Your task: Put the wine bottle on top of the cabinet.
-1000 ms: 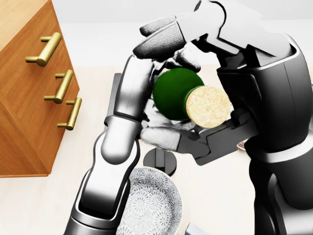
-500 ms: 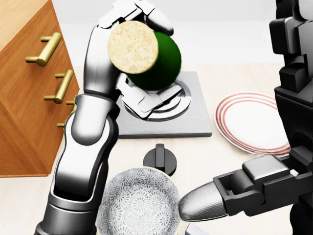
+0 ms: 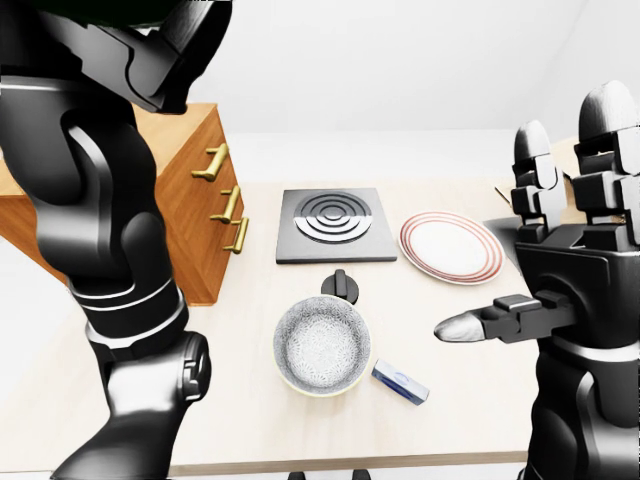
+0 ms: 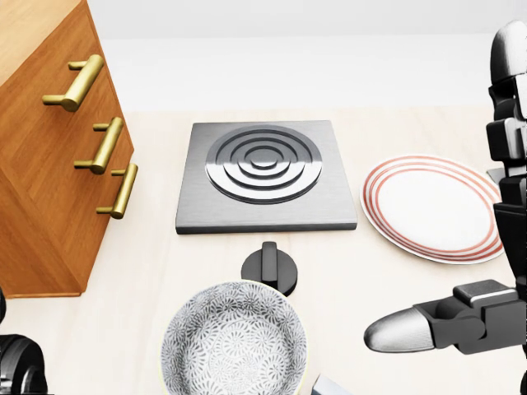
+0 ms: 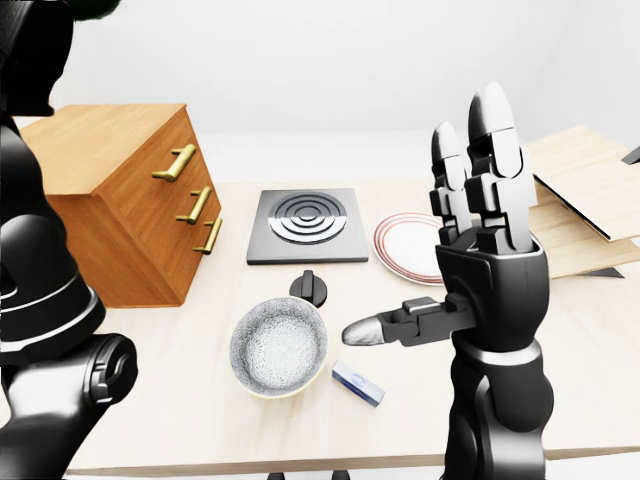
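One wooden three-drawer cabinet (image 5: 125, 205) sits at left of the right-eye view, top bare, so placing isn't done. Left arm was mid-frame in the head view 0.5 s ago with the green cork-stoppered wine bottle; now it's raised out of that view. Only a dark green sliver at the top left edge of the right-eye view (image 5: 100, 8) hints at the bottle, probably still carried high near the cabinet. Left hand (image 3: 165, 45) fingers: cannot tell. Right hand (image 5: 470, 270) is off the bottle, fingers spread straight up, thumb pointing left, empty.

Counts on the pale table (image 4: 387, 280), largest first:
- one grey square hob plate (image 4: 265, 175)
- one red-ringed white plate (image 4: 434, 208)
- one patterned grey bowl (image 4: 234, 339)
- one black knob (image 4: 269, 265)
- one small blue-white packet (image 5: 357, 383)
- three brass drawer handles
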